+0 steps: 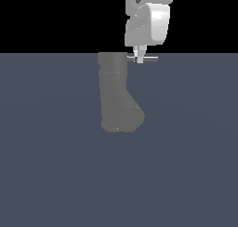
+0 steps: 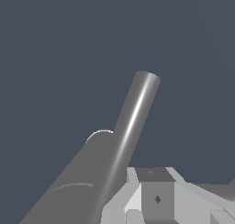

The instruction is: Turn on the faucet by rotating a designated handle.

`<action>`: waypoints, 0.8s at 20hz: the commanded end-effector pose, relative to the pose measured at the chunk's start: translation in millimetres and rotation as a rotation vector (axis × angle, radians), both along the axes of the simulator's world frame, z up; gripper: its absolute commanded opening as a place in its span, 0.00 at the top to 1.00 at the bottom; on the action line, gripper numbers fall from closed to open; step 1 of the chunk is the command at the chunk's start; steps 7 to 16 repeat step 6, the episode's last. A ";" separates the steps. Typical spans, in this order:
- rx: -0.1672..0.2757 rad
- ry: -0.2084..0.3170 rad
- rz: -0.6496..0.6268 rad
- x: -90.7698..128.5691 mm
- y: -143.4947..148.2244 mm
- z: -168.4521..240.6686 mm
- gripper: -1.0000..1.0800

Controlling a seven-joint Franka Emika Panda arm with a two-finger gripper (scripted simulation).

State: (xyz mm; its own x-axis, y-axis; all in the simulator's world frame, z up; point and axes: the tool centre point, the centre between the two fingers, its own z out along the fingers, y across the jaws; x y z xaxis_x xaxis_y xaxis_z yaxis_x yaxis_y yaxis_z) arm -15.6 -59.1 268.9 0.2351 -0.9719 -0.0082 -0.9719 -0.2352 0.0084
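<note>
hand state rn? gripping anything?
Hand: down at the handle beside the faucet top; open or shut cannot be told, nor whether it grips the handle.

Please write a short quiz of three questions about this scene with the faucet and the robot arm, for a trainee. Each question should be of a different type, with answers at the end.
1. True or false: the handle juts sideways from the top of the faucet, toward the exterior view's right.
2. Multiple choice: where is the gripper? A) at the faucet's bulged base; B) at the handle, coming from above; C) far off on the exterior view's left.
3. Fill in: the faucet stands ______ (upright / lying flat).

Key: 1 true. 2 B. 3 upright.
</note>
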 end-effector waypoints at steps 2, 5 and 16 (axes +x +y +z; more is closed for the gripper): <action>-0.006 -0.010 -0.052 10.6 -36.5 0.1 1.00; -0.006 -0.010 -0.057 18.3 -44.1 0.2 1.00; -0.006 -0.010 -0.057 18.3 -44.1 0.2 1.00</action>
